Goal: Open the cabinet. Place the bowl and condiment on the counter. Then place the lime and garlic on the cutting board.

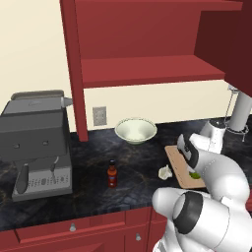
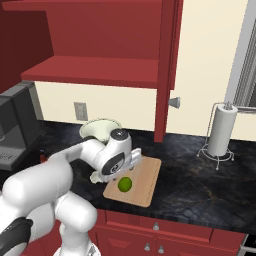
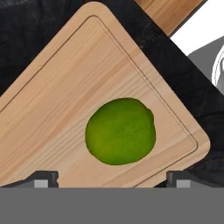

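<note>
The lime (image 3: pixel 120 137) lies on the cutting board (image 3: pixel 61 96), free between the spread jaws; the garlic (image 1: pixel 165 172) sits on the bench (image 1: pixel 98 162) at the board's nine o'clock.

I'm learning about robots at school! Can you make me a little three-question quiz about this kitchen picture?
1. True or false: the lime lies on the cutting board.
2. Where is the garlic? A) on the board B) on the counter beside the board C) in the bowl
3. Fill in: the gripper's jaws stand ____ above the lime.

Key: 1 true; 2 B; 3 open.
</note>
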Motion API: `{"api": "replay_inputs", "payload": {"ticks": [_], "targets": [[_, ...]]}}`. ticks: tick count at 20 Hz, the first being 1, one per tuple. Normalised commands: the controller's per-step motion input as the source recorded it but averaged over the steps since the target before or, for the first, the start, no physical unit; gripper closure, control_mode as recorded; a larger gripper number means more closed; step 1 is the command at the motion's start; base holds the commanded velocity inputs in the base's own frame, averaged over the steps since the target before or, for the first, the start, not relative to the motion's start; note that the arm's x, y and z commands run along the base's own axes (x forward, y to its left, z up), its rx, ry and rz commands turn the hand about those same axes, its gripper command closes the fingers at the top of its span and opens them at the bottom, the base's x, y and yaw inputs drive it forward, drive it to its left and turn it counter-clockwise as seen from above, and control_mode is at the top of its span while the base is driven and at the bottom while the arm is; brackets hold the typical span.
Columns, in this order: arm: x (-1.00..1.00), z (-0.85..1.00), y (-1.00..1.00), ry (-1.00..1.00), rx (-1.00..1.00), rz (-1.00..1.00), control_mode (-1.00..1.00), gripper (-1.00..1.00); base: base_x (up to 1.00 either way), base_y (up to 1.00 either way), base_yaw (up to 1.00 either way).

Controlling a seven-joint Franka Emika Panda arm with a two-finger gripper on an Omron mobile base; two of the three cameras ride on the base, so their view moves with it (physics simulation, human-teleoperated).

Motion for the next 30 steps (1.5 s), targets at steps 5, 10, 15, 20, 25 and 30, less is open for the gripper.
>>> {"api": "replay_inputs", "payload": {"ticks": [5,10,15,20,25,30], "targets": [[-0.01,0.16,0.23,0.01,0.0,-0.05,-1.0,-1.0,0.0,0.0,0.0],[0.0,0.03,0.33,0.0,0.0,-0.12,-1.0,-1.0,0.0,0.0,0.0],[-0.07,0.0,0.29,0.0,0.0,-0.25,-1.0,-1.0,0.0,0.0,0.0],[-0.01,0.0,0.37,0.0,0.0,-0.29,-1.0,-1.0,0.0,0.0,0.0],[0.0,0.0,0.34,0.02,0.01,-0.3,-1.0,-1.0,0.0,0.0,0.0],[0.0,0.0,0.31,0.05,0.03,-0.21,-1.0,-1.0,0.0,0.0,0.0]]}}
